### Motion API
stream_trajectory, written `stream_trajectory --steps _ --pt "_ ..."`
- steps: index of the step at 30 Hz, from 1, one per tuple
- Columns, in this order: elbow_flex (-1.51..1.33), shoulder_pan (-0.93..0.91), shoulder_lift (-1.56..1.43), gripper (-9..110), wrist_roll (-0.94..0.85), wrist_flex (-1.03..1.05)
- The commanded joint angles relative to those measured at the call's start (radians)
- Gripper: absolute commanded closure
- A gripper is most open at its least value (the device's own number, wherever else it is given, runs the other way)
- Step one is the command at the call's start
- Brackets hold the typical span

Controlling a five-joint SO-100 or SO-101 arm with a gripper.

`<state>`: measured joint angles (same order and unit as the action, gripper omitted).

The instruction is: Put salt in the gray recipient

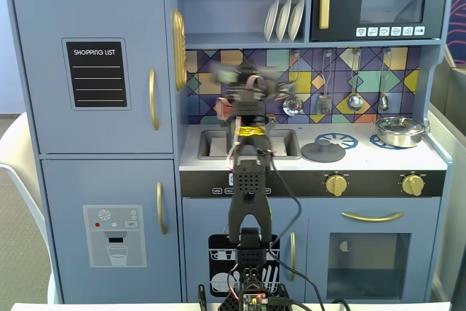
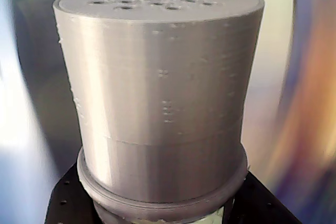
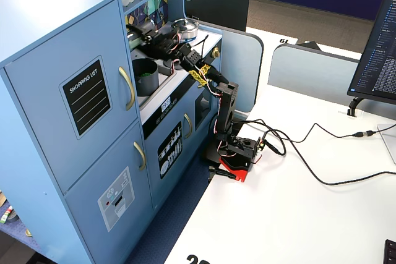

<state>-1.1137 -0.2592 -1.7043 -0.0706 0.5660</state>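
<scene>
The salt shaker's light gray perforated cap (image 2: 157, 87) fills the wrist view, with a strip of pale green label at the bottom edge. My gripper (image 2: 157, 214) is shut on the salt, its black jaws showing at both lower corners. In a fixed view the gripper (image 1: 244, 87) is motion-blurred above the sink, and the salt there is too blurred to make out. In the other fixed view the gripper (image 3: 147, 34) hangs over the gray recipient (image 3: 145, 76), which stands in the sink with something green inside. In the front fixed view the arm hides the pot.
A flat gray lid (image 1: 322, 151) lies on the counter right of the sink (image 1: 211, 143). A shiny steel pan (image 1: 399, 130) sits on the far right burner. Utensils hang on the back wall (image 1: 354, 89). Cables trail from the arm base (image 3: 238, 149) across the white table.
</scene>
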Motion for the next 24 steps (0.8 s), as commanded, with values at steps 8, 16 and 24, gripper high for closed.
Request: stream_trajectory --steps 8,16,24 --pt "-0.006 -0.546 0.012 101 -1.601 -0.356" --pt "-0.227 -0.595 0.026 101 -1.624 -0.506" --pt "-0.365 -0.617 0.038 101 -1.534 -0.617"
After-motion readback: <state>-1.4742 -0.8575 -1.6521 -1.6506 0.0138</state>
